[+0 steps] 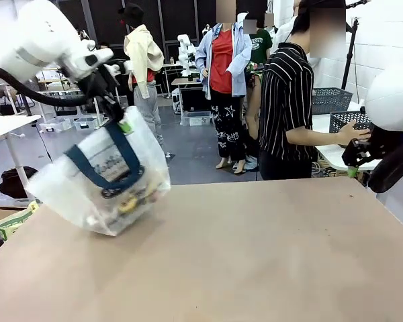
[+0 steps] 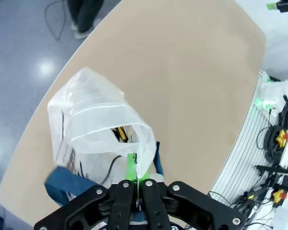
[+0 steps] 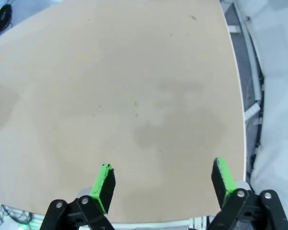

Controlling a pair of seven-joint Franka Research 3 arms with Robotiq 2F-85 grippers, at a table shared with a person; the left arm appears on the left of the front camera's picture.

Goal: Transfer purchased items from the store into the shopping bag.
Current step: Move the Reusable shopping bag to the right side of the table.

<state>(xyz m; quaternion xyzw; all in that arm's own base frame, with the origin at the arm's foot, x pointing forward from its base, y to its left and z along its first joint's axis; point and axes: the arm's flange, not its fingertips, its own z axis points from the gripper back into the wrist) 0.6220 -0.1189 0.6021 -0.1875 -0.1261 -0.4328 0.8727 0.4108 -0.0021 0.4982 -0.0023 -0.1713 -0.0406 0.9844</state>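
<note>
The clear plastic shopping bag point(image 1: 107, 180) with navy handles hangs tilted over the table's left part, its bottom touching the table. My left gripper point(image 1: 123, 123) is shut on the bag's top edge. In the left wrist view the gripper point(image 2: 137, 179) pinches the rim of the shopping bag point(image 2: 93, 129), and dark and yellow purchased items point(image 2: 121, 134) show inside. Through the bag's wall, yellow and dark items point(image 1: 131, 201) lie at the bottom. My right gripper point(image 1: 354, 161) hovers at the table's far right edge, open and holding nothing; its green fingers point(image 3: 104, 181) stand wide above bare tabletop.
A person in a striped shirt point(image 1: 289, 100) stands at the far side, one hand point(image 1: 354, 132) near dark lattice baskets point(image 1: 332, 99) on a white table at the right. The brown table point(image 1: 255, 255) stretches between the arms. Cables lie on the floor point(image 2: 278, 139).
</note>
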